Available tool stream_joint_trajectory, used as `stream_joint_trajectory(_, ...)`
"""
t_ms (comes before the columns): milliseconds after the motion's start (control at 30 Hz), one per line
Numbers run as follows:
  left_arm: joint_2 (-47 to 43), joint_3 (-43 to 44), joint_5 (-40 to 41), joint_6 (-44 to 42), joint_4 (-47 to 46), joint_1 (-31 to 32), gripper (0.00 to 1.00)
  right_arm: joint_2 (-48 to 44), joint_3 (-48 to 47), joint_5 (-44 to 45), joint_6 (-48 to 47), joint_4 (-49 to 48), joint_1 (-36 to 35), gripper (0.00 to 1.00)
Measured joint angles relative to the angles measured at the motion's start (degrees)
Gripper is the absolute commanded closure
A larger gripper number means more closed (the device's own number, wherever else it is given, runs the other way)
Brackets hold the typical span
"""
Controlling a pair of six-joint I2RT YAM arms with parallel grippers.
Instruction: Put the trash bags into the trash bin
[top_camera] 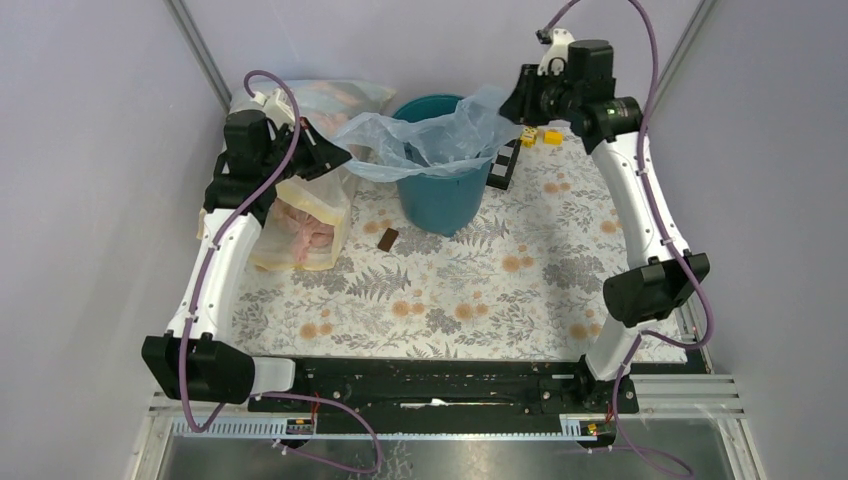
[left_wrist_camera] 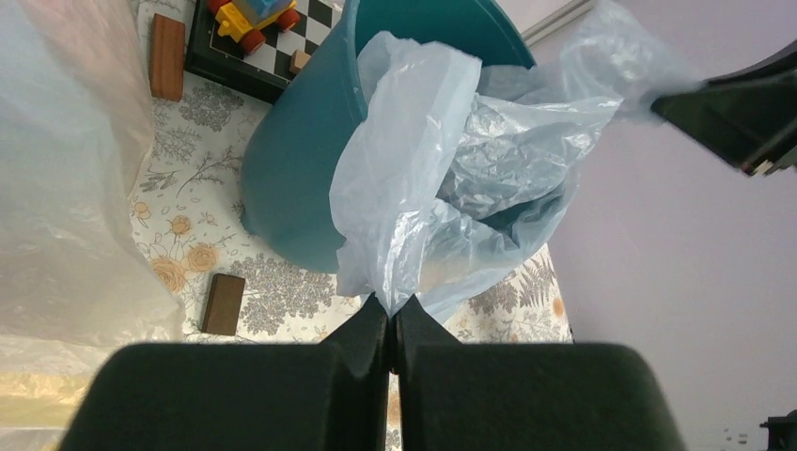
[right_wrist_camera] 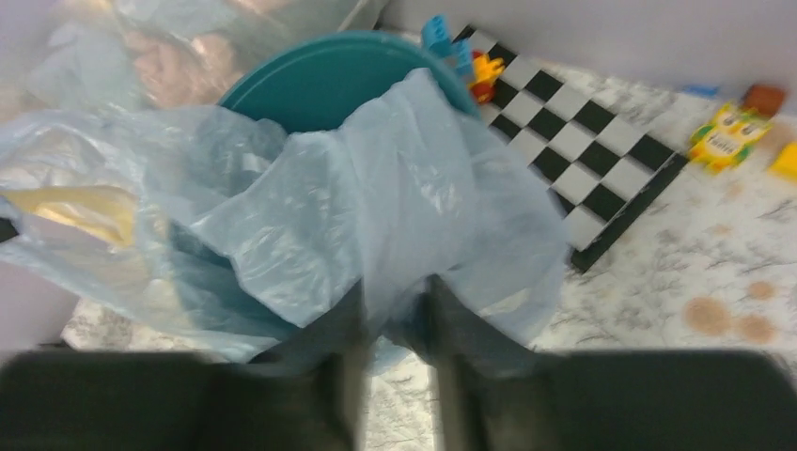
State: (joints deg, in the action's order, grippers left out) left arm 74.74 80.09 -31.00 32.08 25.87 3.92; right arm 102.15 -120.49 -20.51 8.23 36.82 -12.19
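Blue trash bag [top_camera: 430, 140] hung over trash bin [top_camera: 440, 205] rim, far-centre of worktop. L gripper [left_wrist_camera: 390, 315] clenched on film, R gripper [right_wrist_camera: 390, 301] partly open at bag's edge. Obstructions: stuffed bag [top_camera: 305, 225] at bin's left; checkerboard [top_camera: 503, 165] at its right; brown block [top_camera: 388, 239] nearby.

No legible text, label or number on anything.

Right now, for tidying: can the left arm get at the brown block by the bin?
Probably not yet: the left hand is shut on the trash bag, though the brown block lies uncovered close by.
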Motion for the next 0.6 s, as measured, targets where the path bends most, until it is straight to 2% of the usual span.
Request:
stream_joint_trajectory(33,0.00,0.00,0.13,0.15,-0.09,-0.04,1.00,-0.11,0.81,-0.09,0.66,-0.02,-0.70,0.28)
stream_joint_trajectory(167,0.00,0.00,0.44,0.90,-0.70,-0.52,1.00,-1.25,3.87,4.50,0.94,-0.37,-2.69,0.16)
stream_joint_trajectory(433,-0.96,-1.60,-0.70,1.55,-3.56,-0.61,1.00,-12.13,12.07,16.74,-4.13,-1.79,-4.09,0.15)
stream_joint_trajectory(533,-1.99,-2.71,-1.36,1.95,-3.91,-0.61,1.00,-16.39,13.27,20.61,-7.37,-2.73,-7.80,0.28)
stream_joint_trajectory(567,-2.36,-2.97,-1.55,2.01,-3.96,-0.61,1.00,-17.35,13.33,21.27,-8.24,-2.97,-9.09,0.38)
stream_joint_trajectory(600,-2.75,-3.19,-1.79,2.05,-4.09,-0.61,1.00,-18.45,13.33,21.59,-8.98,-3.15,-10.88,0.52)
